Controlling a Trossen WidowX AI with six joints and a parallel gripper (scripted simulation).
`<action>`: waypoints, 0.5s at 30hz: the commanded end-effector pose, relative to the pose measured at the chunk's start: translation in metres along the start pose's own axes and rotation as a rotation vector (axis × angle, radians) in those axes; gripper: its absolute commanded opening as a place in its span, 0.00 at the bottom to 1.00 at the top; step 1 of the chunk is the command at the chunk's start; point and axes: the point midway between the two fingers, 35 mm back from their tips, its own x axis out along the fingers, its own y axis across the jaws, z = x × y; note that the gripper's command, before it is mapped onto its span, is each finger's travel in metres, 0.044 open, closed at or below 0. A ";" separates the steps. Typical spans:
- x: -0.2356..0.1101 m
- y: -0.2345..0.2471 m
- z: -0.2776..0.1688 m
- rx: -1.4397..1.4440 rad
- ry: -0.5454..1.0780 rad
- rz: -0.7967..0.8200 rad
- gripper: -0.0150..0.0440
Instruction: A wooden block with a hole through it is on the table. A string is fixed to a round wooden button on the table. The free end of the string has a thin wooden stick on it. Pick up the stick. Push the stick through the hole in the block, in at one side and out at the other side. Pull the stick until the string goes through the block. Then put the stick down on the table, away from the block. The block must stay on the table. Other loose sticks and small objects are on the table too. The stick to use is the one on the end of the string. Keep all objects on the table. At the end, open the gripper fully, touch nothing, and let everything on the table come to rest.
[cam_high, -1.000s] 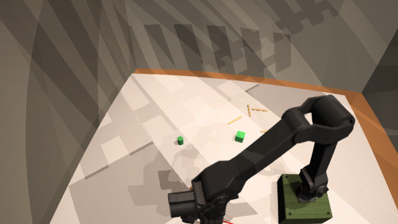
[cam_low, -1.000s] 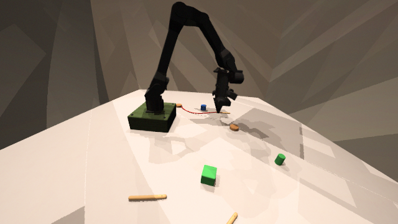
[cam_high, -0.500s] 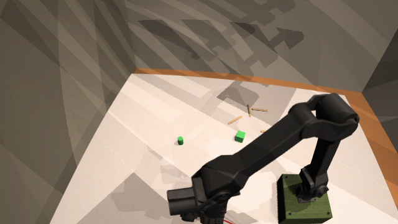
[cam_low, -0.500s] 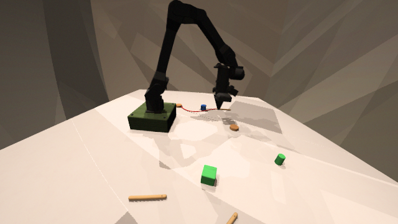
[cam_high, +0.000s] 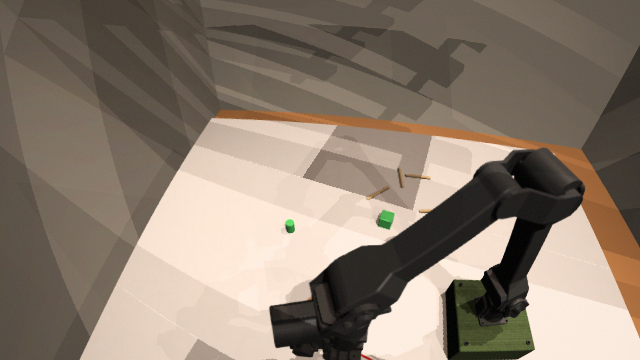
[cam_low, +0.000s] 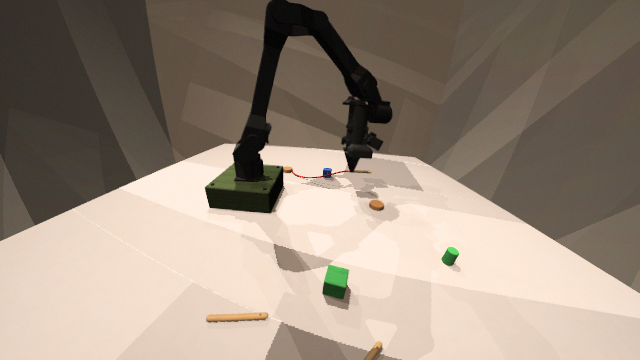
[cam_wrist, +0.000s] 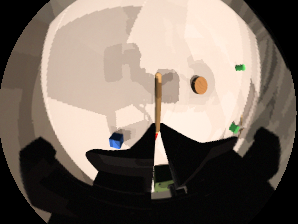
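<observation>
My gripper (cam_low: 353, 168) (cam_wrist: 157, 125) points down at the far side of the table and is shut on the thin wooden stick (cam_low: 363, 171) (cam_wrist: 158, 99), which juts forward from the fingertips low over the table. A red string (cam_low: 306, 175) runs from the stick back to a small round wooden button (cam_low: 287, 169) beside the arm's base. A small blue block (cam_low: 327, 172) (cam_wrist: 115, 140) sits along the string. A round brown wooden piece (cam_low: 376, 204) (cam_wrist: 198, 84) lies on the table beside the stick's tip. I cannot make out a hole in it. In the top view the arm hides the fingers.
A green cube (cam_high: 385, 219) (cam_low: 335, 281) and a green cylinder (cam_high: 289, 226) (cam_low: 450, 256) stand mid-table. Several loose sticks lie beyond them, such as one stick (cam_high: 377, 192) and another stick (cam_low: 237, 317). The arm's green base (cam_high: 487, 340) (cam_low: 245, 187) stands nearby. An orange table edge (cam_high: 615, 240) runs along one side.
</observation>
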 end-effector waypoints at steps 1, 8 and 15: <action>-0.002 0.003 -0.006 -0.002 -0.002 -0.011 0.25; -0.008 0.008 -0.012 -0.003 -0.018 -0.017 0.25; -0.014 0.013 -0.017 -0.004 -0.035 -0.022 0.25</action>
